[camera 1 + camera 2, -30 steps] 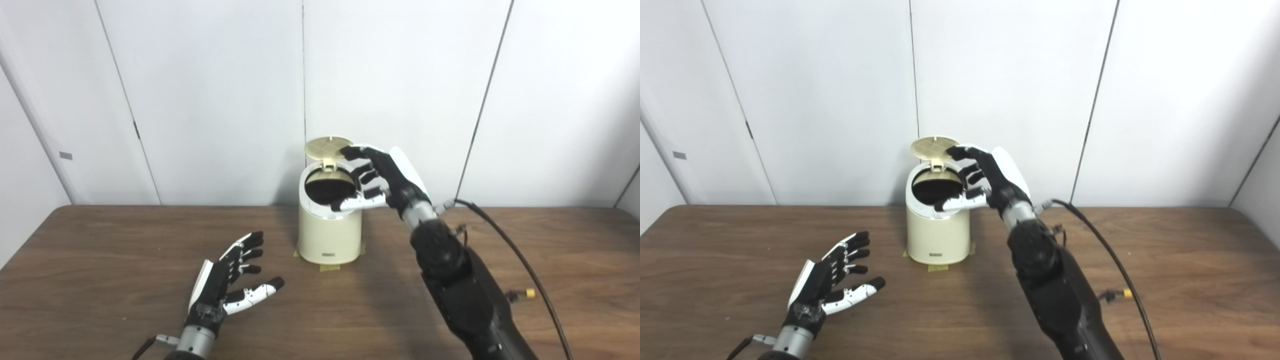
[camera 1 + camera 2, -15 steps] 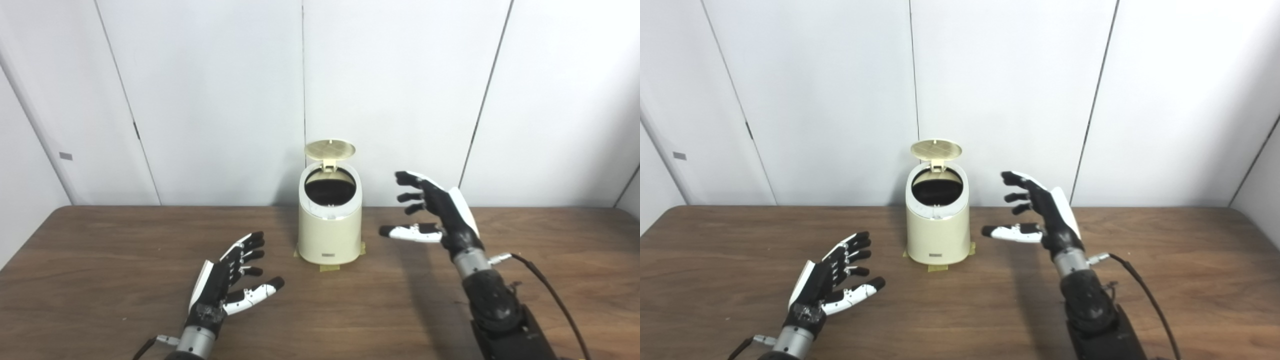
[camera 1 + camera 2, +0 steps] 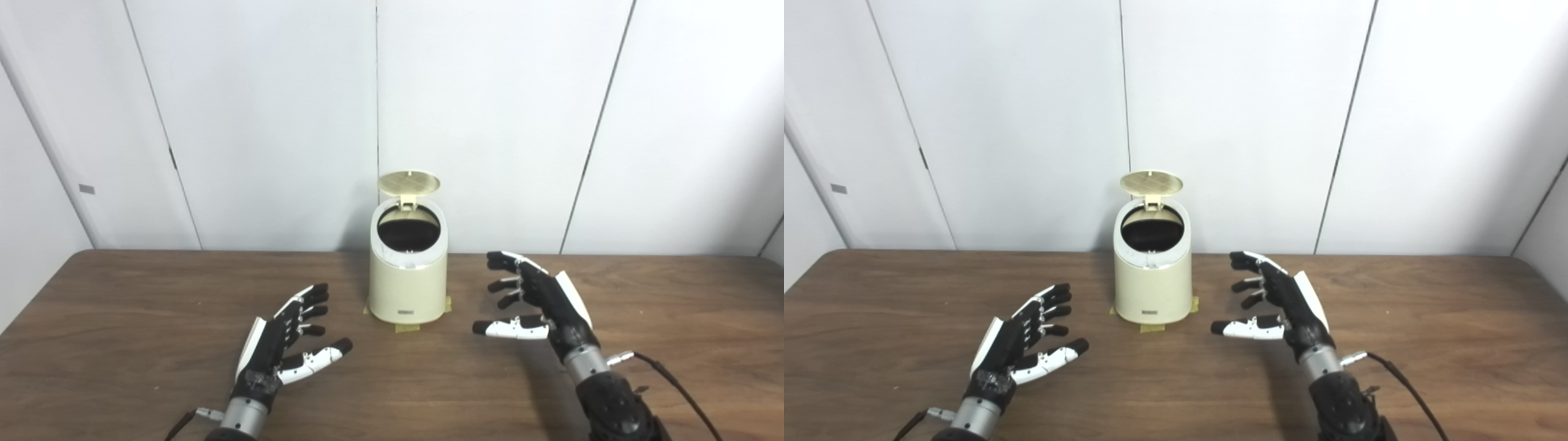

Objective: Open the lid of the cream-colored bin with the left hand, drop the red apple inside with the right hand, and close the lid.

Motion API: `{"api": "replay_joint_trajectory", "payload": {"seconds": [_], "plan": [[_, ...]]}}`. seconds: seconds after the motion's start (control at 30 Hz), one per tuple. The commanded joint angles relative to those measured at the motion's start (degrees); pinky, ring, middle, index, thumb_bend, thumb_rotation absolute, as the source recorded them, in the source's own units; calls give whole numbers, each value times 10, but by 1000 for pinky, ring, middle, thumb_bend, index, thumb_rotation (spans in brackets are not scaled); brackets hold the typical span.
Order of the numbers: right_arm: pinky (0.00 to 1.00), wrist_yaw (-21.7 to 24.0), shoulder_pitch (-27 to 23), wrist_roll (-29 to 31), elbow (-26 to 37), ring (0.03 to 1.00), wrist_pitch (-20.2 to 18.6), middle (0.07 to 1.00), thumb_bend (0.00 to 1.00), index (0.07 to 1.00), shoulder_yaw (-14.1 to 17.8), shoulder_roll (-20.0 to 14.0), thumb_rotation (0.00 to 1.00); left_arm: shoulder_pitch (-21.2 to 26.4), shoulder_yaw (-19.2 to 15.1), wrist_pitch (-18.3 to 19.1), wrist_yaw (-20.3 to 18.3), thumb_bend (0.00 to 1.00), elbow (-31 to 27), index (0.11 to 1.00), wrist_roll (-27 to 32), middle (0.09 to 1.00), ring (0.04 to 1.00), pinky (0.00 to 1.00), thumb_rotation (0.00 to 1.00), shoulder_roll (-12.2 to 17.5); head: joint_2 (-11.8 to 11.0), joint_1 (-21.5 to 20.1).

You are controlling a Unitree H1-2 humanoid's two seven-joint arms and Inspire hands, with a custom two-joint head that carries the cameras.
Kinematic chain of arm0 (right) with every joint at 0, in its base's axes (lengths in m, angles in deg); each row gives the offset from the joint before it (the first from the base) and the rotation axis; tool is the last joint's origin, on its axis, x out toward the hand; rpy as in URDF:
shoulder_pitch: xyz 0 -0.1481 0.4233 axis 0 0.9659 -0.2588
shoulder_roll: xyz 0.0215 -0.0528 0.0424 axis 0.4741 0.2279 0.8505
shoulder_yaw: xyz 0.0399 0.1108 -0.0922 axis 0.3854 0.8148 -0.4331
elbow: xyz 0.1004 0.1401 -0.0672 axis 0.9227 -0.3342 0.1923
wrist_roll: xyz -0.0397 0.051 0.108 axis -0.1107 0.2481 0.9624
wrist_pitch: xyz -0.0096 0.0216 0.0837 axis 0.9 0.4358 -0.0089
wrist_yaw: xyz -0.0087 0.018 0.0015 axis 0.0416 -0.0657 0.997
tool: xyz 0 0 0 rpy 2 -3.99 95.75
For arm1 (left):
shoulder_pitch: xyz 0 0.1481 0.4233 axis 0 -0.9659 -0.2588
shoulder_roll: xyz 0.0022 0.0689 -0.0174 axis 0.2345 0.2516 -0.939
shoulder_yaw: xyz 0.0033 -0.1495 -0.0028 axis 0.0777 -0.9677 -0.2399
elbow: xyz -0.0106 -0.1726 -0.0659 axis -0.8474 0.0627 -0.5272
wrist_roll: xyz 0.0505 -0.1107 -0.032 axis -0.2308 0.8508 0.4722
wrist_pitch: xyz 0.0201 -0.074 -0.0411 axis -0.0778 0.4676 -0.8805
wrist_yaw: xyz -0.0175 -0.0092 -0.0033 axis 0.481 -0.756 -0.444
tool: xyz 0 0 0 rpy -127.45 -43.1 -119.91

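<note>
The cream-colored bin point(image 3: 407, 288) stands at the back middle of the wooden table, held down by tape at its base. Its round lid point(image 3: 409, 182) is tipped up on the rear hinge, and the dark inside shows. No red apple is in sight. My left hand point(image 3: 283, 346) rests low over the table, left and in front of the bin, fingers spread and empty. My right hand point(image 3: 540, 301) hovers right of the bin and slightly nearer to me, fingers apart, holding nothing.
The brown wooden table point(image 3: 122, 318) runs the full width of the picture. White wall panels point(image 3: 490, 122) stand just behind the bin. A black cable point(image 3: 680, 383) trails from my right wrist over the table at the lower right.
My right hand has pulled away from the bin's mouth, coming down and to the right toward me. The left hand has stayed put. The lid stays up. The camera shifted slightly.
</note>
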Motion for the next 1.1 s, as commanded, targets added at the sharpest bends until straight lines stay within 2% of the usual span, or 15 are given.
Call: {"api": "replay_joint_trajectory", "payload": {"seconds": [0.0, 0.17, 0.27, 0.37, 0.5, 0.63, 0.83, 0.9, 1.0, 1.07], "plan": [[506, 2, -12, 8, 21, 639, 5, 779, 784, 766, 1, 6, 89, 6, 0, -14, 7, 773, -16, 878, -3, 854, 813, 700, 201, -7, 1, 1], [521, -1, -8, 7, 13, 654, 18, 779, 784, 768, 2, 15, 124, 19, -5, 0, 4, 766, -45, 876, 3, 854, 818, 696, 214, -7, 0, 2], [517, -2, -6, 9, 9, 642, 26, 770, 775, 761, 3, 17, 120, 34, -4, 7, 6, 774, -63, 876, -16, 854, 809, 680, 252, -1, -1, 6], [513, -4, -4, 7, 7, 637, 32, 763, 772, 756, 2, 17, 101, 64, -3, 47, -4, 802, -92, 890, -31, 881, 824, 675, 297, 12, -2, 8], [517, -3, 0, 9, 9, 643, 30, 768, 774, 759, 2, 18, 91, 115, 4, 78, -21, 827, -115, 904, -55, 913, 843, 682, 339, 36, -2, 8], [519, -4, 2, 7, 10, 645, 33, 773, 767, 771, 1, 19, 80, 175, 17, 118, -39, 863, -130, 915, -71, 936, 891, 699, 357, 44, 0, 7], [528, -5, 2, 10, 10, 649, 27, 774, 767, 770, 3, 21, 73, 252, 37, 168, -46, 925, -117, 941, -110, 981, 957, 796, 390, 42, 1, 5], [530, -4, 3, 10, 10, 648, 28, 774, 767, 768, 3, 20, 77, 278, 45, 180, -50, 947, -108, 950, -125, 997, 980, 786, 407, 44, 1, 4], [527, -5, 4, 7, 12, 647, 28, 773, 767, 770, 2, 20, 84, 304, 55, 177, -53, 961, -90, 945, -139, 998, 993, 804, 418, 48, 2, 4], [526, -4, 4, 8, 12, 647, 29, 774, 768, 770, 3, 20, 82, 321, 64, 174, -56, 958, -75, 942, -153, 990, 970, 780, 415, 53, 3, 3]]}}
